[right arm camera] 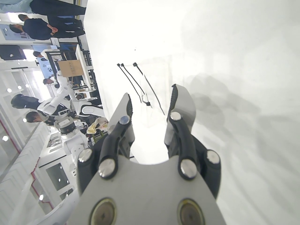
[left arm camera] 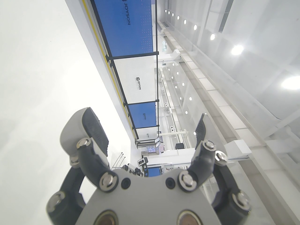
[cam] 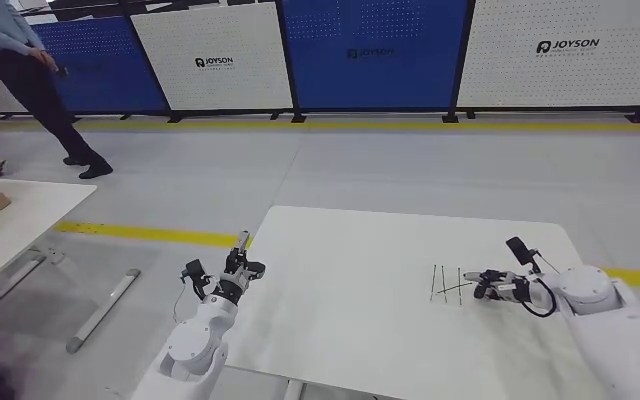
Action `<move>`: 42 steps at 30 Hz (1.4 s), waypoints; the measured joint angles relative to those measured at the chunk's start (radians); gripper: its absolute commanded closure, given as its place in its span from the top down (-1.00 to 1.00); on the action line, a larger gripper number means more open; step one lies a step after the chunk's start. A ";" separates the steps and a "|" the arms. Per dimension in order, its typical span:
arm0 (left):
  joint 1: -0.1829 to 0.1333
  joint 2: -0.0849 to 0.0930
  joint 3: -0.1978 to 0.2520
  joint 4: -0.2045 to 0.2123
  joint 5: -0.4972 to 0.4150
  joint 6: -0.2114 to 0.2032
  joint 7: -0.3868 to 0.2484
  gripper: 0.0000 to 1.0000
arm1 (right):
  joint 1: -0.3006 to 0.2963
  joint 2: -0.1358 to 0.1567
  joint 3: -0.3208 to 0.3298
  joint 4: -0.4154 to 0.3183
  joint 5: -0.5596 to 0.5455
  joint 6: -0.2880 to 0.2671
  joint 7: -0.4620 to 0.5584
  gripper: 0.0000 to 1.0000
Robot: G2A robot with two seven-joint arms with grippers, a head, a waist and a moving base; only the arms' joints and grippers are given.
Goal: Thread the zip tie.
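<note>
Several black zip ties [cam: 446,283] lie flat on the white table [cam: 350,300] near its right side, one of them crossing the others. In the right wrist view the zip ties [right arm camera: 133,80] rest just beyond the fingertips. My right gripper [cam: 476,283] [right arm camera: 151,93] hovers low beside them, open and holding nothing. My left gripper [cam: 240,252] [left arm camera: 147,122] is at the table's left edge, open and empty, far from the ties. From the left wrist view the zip ties [left arm camera: 120,158] look small across the table.
The table is bare white between the two arms. A second white table [cam: 30,210] stands off to the left across a gap of floor. Blue and white panel fences [cam: 370,50] line the back of the room.
</note>
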 measured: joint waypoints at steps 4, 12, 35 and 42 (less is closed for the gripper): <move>0.000 0.000 0.000 0.000 0.000 0.000 0.000 1.00 | 0.006 -0.001 -0.004 0.004 -0.001 -0.010 -0.007 -0.36; 0.000 0.000 0.000 0.000 0.000 0.000 0.000 1.00 | 0.013 -0.001 -0.011 0.015 -0.013 -0.010 -0.007 -0.26; 0.000 0.000 0.000 0.000 0.000 0.000 0.000 1.00 | 0.020 -0.002 -0.025 0.005 -0.030 -0.007 -0.016 -0.56; 0.000 0.000 0.000 0.000 0.000 0.000 0.000 1.00 | 0.016 -0.002 -0.029 -0.011 -0.037 -0.002 -0.024 -0.68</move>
